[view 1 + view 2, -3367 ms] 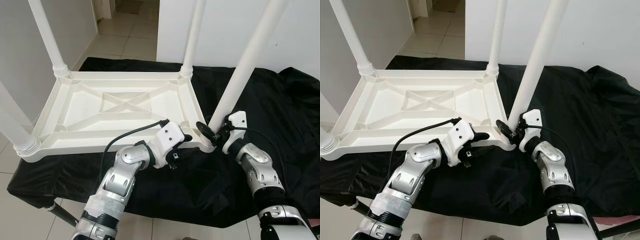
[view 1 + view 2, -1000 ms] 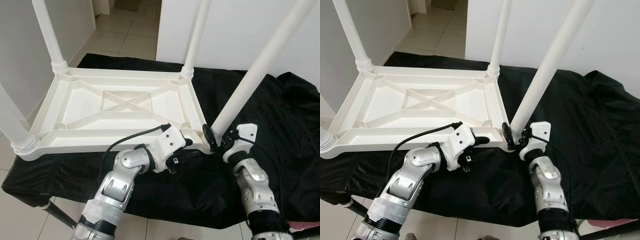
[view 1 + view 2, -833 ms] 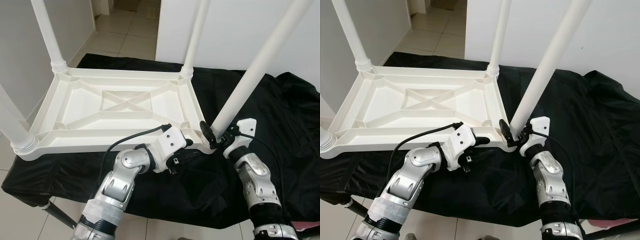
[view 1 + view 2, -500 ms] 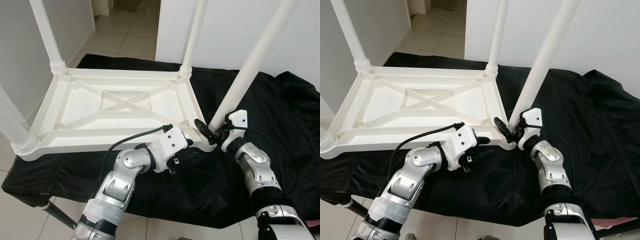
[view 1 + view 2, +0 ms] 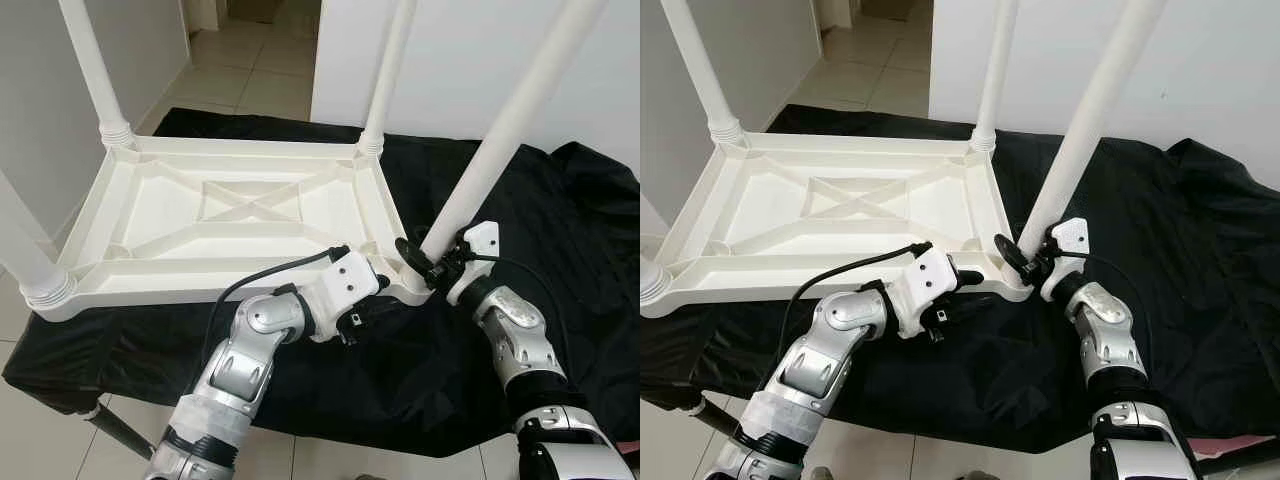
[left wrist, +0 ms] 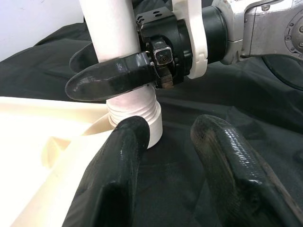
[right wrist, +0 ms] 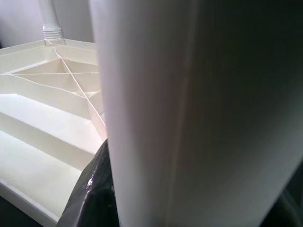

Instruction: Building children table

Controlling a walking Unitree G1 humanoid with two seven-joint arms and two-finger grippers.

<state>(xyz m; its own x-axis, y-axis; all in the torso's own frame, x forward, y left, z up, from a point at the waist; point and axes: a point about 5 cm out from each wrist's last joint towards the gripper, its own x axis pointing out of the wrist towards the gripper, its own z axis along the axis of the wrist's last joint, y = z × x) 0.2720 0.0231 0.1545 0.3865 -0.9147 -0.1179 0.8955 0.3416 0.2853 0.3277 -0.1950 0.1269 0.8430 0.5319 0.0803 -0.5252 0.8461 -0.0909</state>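
Head views: upturned white plastic table top [image 5: 230, 215] on the black-draped bench; right gripper [image 5: 1023, 257] clamps the white tubular leg [image 5: 490, 140] at its near-right corner.

Left wrist: left gripper [image 6: 184, 156] open beside the socket.

Likely screwing; next, twist further.

A white plastic table top [image 5: 240, 225] is seen, its underside ribbed in a crossed pattern, with plain white legs [image 5: 505, 130] of the same shade. It is carried on a surface draped in a plain black cloth [image 5: 560, 240]. The arms [image 5: 245, 350] are silver, with white wrist housings, and a black cable [image 5: 270, 268] is run along the left one. Glossy black fingers are shown on the left end effector [image 6: 177, 165] and the right end effector [image 5: 418, 262]. The floor [image 5: 240, 75] is laid with pale beige tiles, and the walls [image 5: 450, 50] are white.
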